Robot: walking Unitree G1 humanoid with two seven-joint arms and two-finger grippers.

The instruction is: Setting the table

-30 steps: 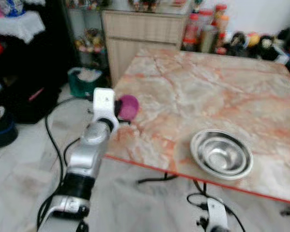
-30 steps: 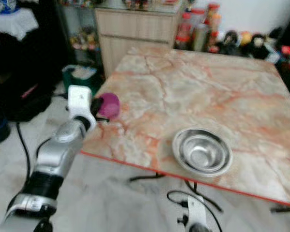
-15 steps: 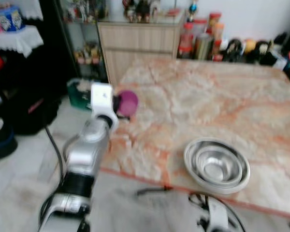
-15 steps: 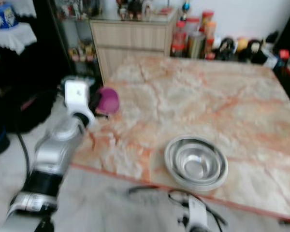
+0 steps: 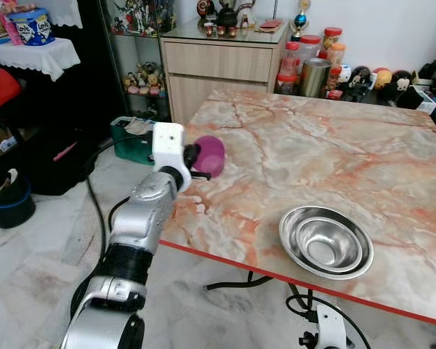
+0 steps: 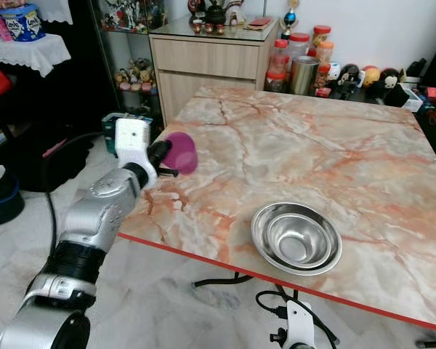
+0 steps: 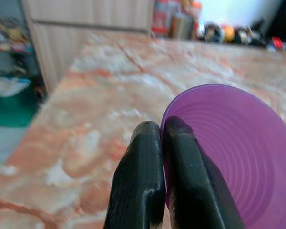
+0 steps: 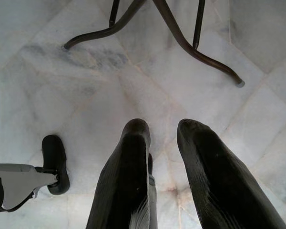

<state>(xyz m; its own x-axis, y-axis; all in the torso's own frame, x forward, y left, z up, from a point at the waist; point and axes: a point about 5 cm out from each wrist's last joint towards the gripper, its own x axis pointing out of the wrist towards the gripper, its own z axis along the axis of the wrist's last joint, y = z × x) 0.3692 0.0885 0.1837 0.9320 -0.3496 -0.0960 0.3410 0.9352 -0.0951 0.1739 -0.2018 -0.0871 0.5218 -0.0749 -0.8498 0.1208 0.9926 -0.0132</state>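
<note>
A purple plastic cup (image 5: 211, 155) hangs on its side just over the left edge of the marble table (image 5: 312, 138). My left gripper (image 5: 192, 155) is shut on it. In the left wrist view the two black fingers (image 7: 143, 171) pinch the rim of the purple cup (image 7: 229, 157), whose mouth faces the wrist camera. Two stacked steel bowls (image 5: 325, 241) sit near the table's front edge, well to the right of the cup. My right gripper (image 8: 162, 126) hangs below the table's front edge, open, pointing at the tiled floor.
Jars, bottles and small figures (image 5: 327, 65) line the table's far edge, beside a wooden cabinet (image 5: 221, 62). A green basket (image 5: 134, 138) and a dark bucket (image 5: 7, 203) stand on the floor at left. Cables (image 5: 94, 211) and table legs (image 8: 181, 38) run across the floor.
The head view has shifted and sharpened. My left gripper keeps hold of the purple cup at the table's left edge. The steel bowls have not moved.
</note>
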